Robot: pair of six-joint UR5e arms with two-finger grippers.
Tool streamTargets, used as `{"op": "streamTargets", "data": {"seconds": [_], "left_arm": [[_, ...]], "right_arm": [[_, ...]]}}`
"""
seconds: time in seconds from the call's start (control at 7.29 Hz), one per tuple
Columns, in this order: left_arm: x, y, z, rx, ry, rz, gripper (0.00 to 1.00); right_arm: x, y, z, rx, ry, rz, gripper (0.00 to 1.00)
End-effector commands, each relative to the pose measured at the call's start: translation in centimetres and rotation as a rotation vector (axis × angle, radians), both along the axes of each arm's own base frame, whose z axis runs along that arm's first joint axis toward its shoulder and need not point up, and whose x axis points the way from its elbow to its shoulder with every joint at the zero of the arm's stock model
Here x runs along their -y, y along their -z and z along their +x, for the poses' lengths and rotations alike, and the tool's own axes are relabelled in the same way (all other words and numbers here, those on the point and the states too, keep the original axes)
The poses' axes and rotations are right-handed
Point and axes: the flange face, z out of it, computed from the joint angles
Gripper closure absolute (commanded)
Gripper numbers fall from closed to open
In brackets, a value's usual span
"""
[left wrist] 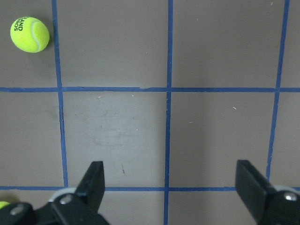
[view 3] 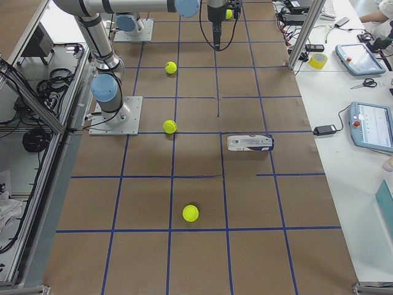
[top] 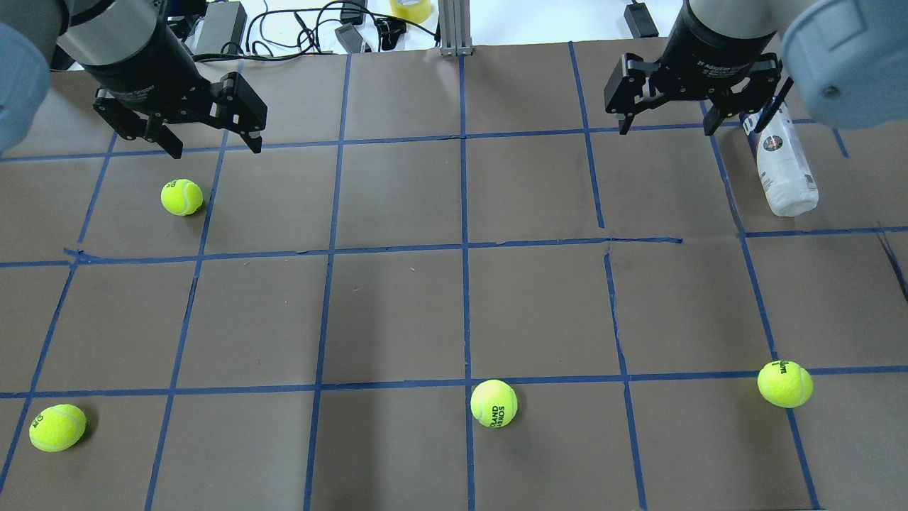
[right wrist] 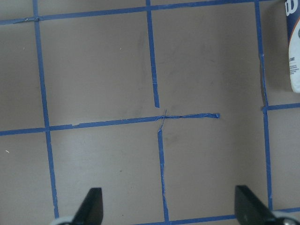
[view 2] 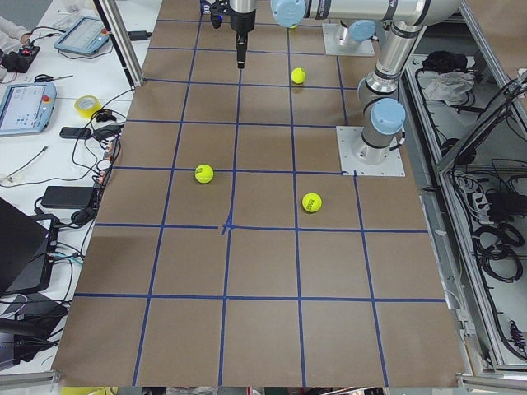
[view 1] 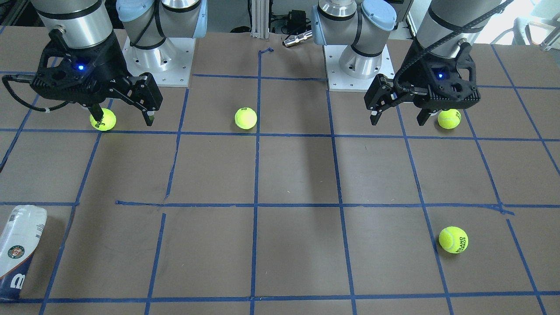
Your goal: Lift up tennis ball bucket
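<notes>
The tennis ball bucket (top: 784, 170) is a slim clear tube with a white and navy label. It lies on its side at the table's far right, and also shows in the front view (view 1: 19, 251), the right side view (view 3: 250, 143) and the right wrist view (right wrist: 294, 47). My right gripper (top: 665, 129) is open and empty, hovering above the table just left of the bucket's far end. My left gripper (top: 214, 147) is open and empty at the far left, above and beyond a loose ball (top: 181, 196).
Loose yellow-green tennis balls lie near the front left (top: 57, 427), front middle (top: 494, 403) and front right (top: 784, 384). Blue tape lines grid the brown table (top: 397, 312). Cables and boxes (top: 298, 21) lie beyond the far edge.
</notes>
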Motion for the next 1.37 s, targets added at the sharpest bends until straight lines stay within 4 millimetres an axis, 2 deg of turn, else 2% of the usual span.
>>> {"op": "streamTargets", "data": {"seconds": [0.0,1.23], "left_arm": [[-0.02,0.01,-0.06,0.0,0.0,0.001,0.0],[0.37,0.26,0.05,0.002,0.0,-0.003,0.0]], "right_arm": [[0.04,-0.01,-0.03,-0.003,-0.002,-0.004,0.0],[0.62,-0.04,-0.48,-0.003,0.01,0.004,0.0]]}}
